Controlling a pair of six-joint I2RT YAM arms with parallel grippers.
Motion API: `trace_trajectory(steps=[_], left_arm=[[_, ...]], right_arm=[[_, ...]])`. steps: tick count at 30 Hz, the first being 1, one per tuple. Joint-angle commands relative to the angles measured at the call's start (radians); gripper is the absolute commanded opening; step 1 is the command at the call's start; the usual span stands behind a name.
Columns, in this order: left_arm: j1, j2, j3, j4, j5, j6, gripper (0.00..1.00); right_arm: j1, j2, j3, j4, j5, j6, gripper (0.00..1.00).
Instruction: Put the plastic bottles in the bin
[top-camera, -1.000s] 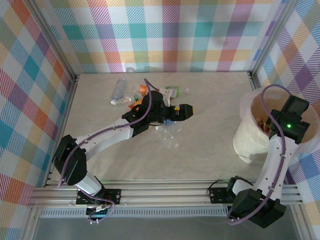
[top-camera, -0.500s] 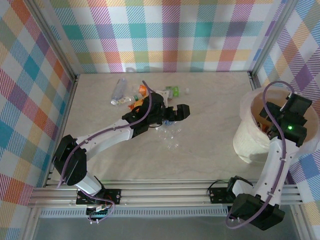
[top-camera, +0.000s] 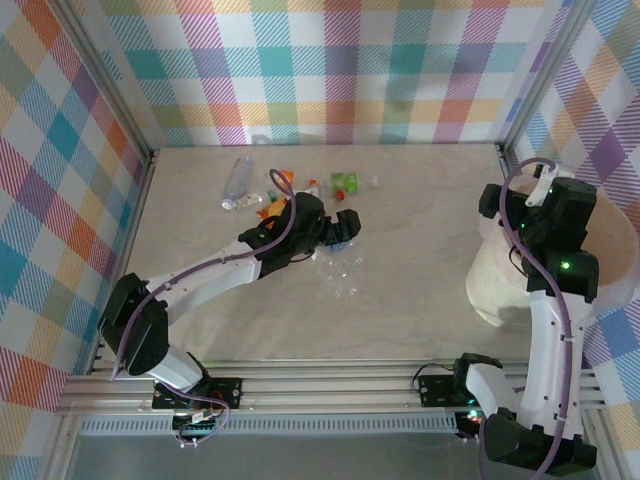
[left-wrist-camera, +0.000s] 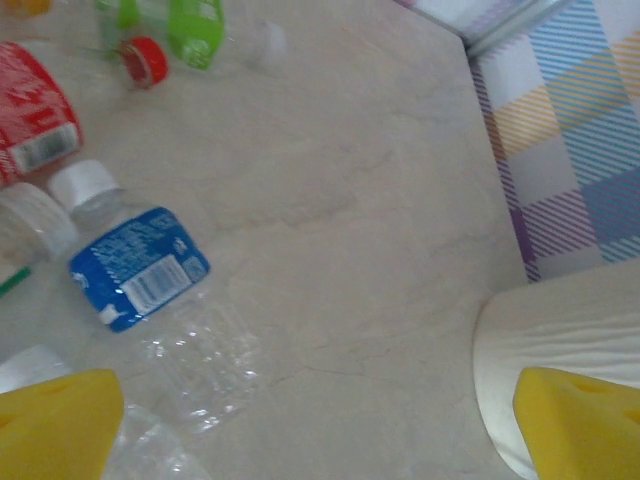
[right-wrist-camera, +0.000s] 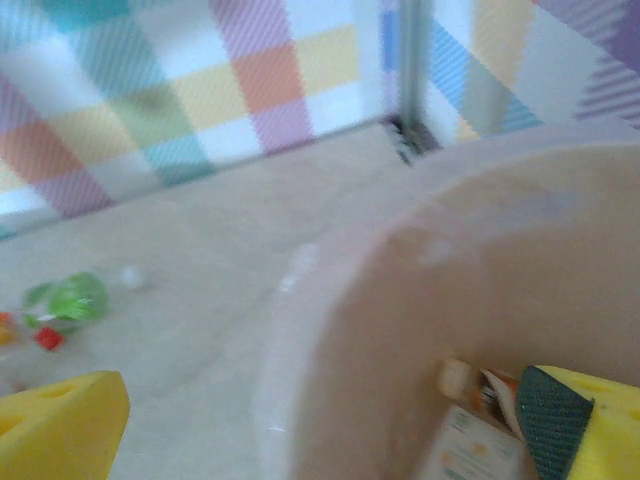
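Note:
Plastic bottles lie scattered at the back of the table: a clear one, a green one and a crushed clear one. My left gripper hovers open among them with nothing between its fingers. In the left wrist view a blue-labelled bottle lies just left of the open gripper, with a red-labelled bottle beyond. The bin stands at the right. My right gripper hangs open and empty over its left rim. Bottles lie inside the bin.
Checked walls enclose the table on three sides, with a metal corner post just behind the bin. Bare marble tabletop stretches between the bottle pile and the bin. A white cap sits on the green bottle.
My right gripper opened fully and swung from inside the bin leftward to above its left rim. My left gripper drew back a little to the left, toward the bottles.

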Motion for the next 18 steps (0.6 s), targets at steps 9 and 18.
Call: trace_trajectory(steps=[9,18], left_arm=[[0.040,0.008,0.159,-0.465,-0.278,0.224,1.00],[0.160,0.142,0.271,-0.686,-0.218,0.428,1.00]], right_arm=[[0.126,-0.011,-0.080,0.231,-0.338,0.045,1.00],[0.148,-0.070,-0.174,0.333,-0.431,0.059,1.00]])
